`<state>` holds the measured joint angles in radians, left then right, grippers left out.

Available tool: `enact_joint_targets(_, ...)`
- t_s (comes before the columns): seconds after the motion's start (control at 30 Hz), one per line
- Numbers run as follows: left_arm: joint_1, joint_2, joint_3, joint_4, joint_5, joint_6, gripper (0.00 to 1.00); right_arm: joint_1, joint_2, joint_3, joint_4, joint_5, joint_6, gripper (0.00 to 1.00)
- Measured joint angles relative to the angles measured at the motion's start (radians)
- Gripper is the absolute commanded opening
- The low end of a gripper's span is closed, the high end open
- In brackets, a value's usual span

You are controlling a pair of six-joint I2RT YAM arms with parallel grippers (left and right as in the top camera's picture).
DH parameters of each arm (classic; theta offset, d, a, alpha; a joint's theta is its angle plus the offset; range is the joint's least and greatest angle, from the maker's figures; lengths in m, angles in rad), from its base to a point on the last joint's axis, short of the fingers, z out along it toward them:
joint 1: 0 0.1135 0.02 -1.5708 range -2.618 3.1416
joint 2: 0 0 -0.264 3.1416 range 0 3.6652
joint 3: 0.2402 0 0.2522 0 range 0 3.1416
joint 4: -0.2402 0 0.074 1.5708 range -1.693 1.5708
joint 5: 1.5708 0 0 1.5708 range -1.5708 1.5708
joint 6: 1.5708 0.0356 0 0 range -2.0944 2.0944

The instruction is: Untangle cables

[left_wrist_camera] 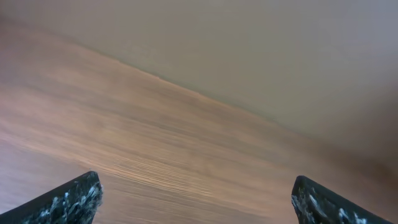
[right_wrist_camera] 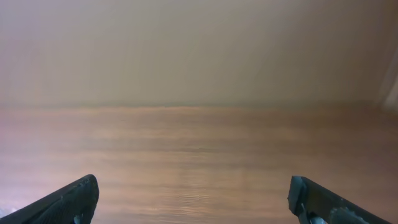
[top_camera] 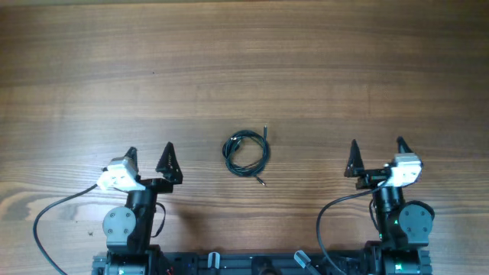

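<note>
Even warm light overhead, murky wrist views.
The overhead view is sharp and evenly lit, the desk (top_camera: 244, 61) grain crisp, with faint soft shadows beside the arms near 6 o'clock. Both wrist views are dim, hazy and low in contrast. Their wood smears out of focus toward 12 o'clock, and the fingertips (left_wrist_camera: 68, 202) at 5 and 7 o'clock are dark.

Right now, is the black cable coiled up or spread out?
Coiled: the thin black cable lies in a small round bundle.

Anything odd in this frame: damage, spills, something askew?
Nothing stands out. The black cable lies in a loose coil on the table, between the arms. The left gripper and right gripper are open, apart from it.
</note>
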<state>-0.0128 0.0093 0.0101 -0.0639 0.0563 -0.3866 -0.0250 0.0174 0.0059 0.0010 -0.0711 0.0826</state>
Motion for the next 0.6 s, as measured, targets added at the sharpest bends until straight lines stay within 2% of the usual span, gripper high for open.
enact_joint_targets(0.1, 0.000, 0.000, 0.000, 0.020, 0.046, -0.088, 1.00, 0.000, 0.000, 0.000, 0.019, -0.027, 0.177, 1.00)
enact_joint_targets(0.27, 0.000, 0.000, 0.005, -0.005, 0.118, -0.181, 0.99, 0.000, 0.002, 0.014, -0.033, -0.140, 0.300, 1.00)
enact_joint_targets(0.4, 0.000, 0.019, 0.074, -0.101, 0.150, -0.204, 0.99, 0.000, 0.051, 0.123, -0.157, -0.237, 0.310, 0.99)
enact_joint_targets(0.6, 0.000, 0.167, 0.378, -0.261, 0.193, -0.218, 1.00, 0.000, 0.235, 0.427, -0.369, -0.361, 0.262, 1.00)
